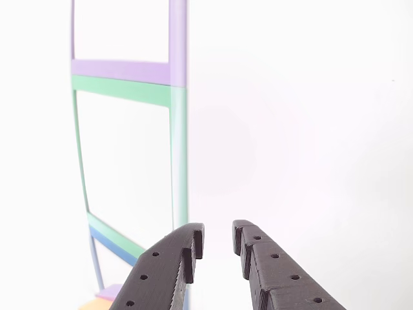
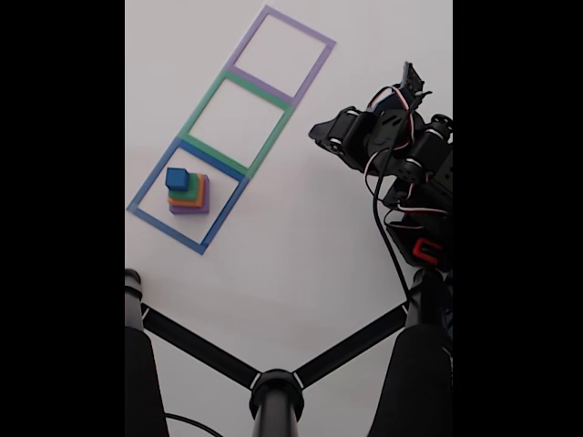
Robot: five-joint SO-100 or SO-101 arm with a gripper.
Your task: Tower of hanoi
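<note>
Other view: gripper (image 1: 218, 242), two dark fingers (image 1: 169, 265) parted with a narrow gap, released, grasping nothing. It hangs over bare white worktop (image 1: 303, 129) beside the green outline (image 1: 179, 155); purple outline (image 1: 177, 39) beyond. A purple and orange corner of the stack shows at the lower edge.

Fixed view: tower of hanoi (image 2: 189, 193), complete, blue block (image 2: 177, 178) on top, then green, orange, purple. It stands inside the blue outline (image 2: 146, 187), probably the starting square. Arm (image 2: 401, 150) is folded well apart from the tower, so likely no move is begun.
</note>
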